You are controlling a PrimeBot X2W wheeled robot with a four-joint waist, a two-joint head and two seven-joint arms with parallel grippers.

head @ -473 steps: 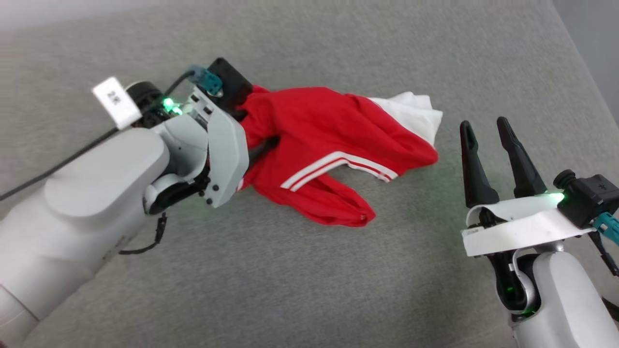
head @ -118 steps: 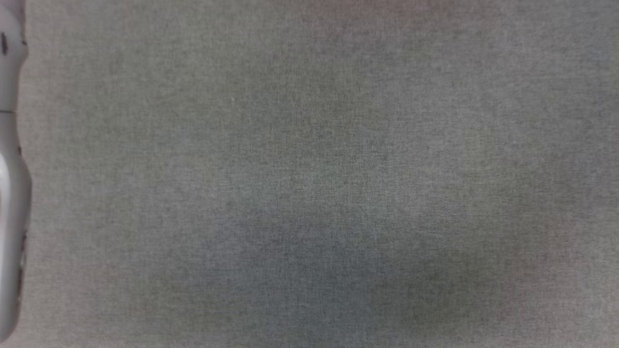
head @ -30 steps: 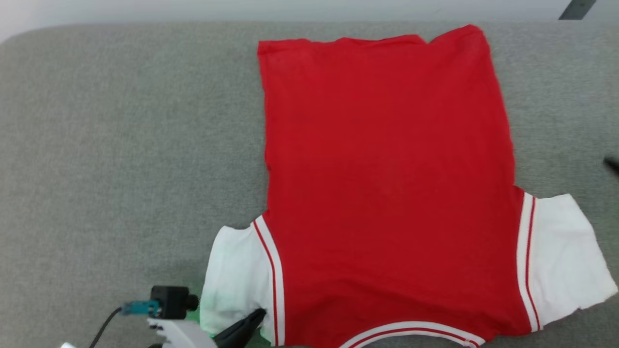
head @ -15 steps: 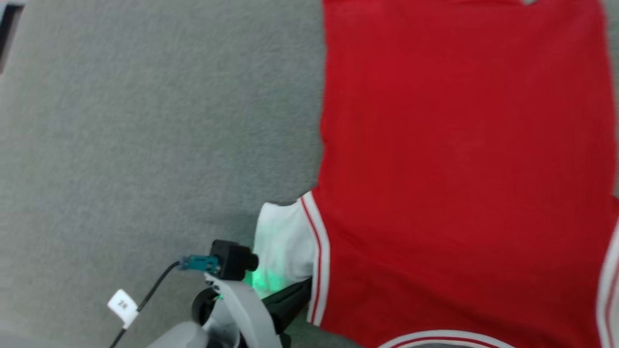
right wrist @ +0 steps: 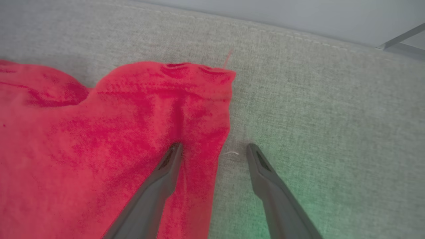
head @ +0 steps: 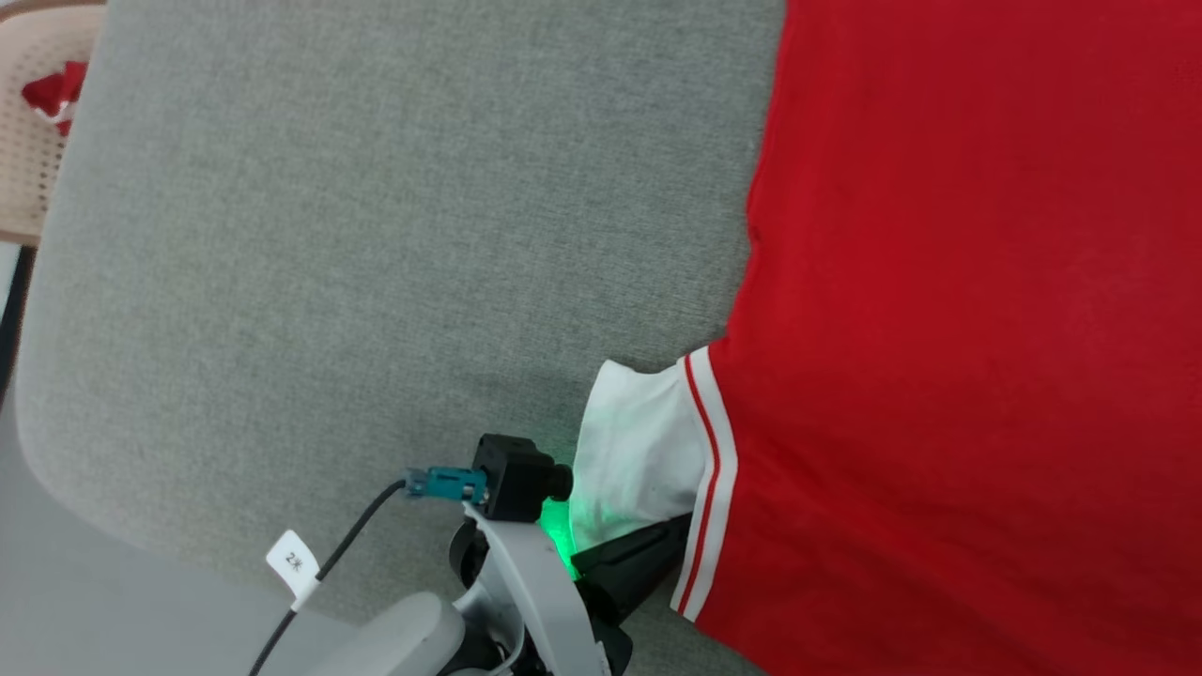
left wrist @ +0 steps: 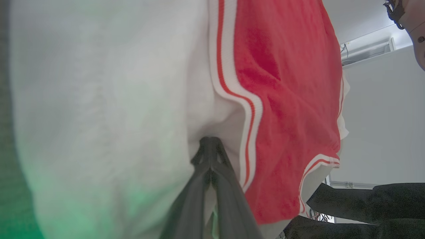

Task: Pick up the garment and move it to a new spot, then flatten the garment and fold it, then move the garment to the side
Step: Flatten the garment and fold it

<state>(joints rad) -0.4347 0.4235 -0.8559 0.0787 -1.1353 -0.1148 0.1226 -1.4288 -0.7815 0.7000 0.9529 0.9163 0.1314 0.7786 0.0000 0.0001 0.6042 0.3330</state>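
Note:
The garment (head: 958, 310), red with white sleeves and red-and-white striped trim, lies spread flat on the grey padded surface (head: 376, 235) at the right of the head view. My left gripper (head: 669, 537) is shut on the garment's white sleeve (head: 639, 451) right beside the striped trim. The left wrist view shows the closed fingertips (left wrist: 208, 146) pinching that white cloth (left wrist: 99, 99). In the right wrist view my right gripper (right wrist: 214, 147) is open and straddles the red edge (right wrist: 219, 132) near a corner. One finger is on the red cloth, the other over the bare grey surface.
A beige perforated basket (head: 38, 141) with something red in it stands past the surface's far left corner. The surface's rounded left edge (head: 38, 394) drops to a pale floor. A person in dark clothing (left wrist: 365, 209) is beyond the garment in the left wrist view.
The head camera has swung left, so the garment now sits further right in view. My left gripper stays shut on the white sleeve.

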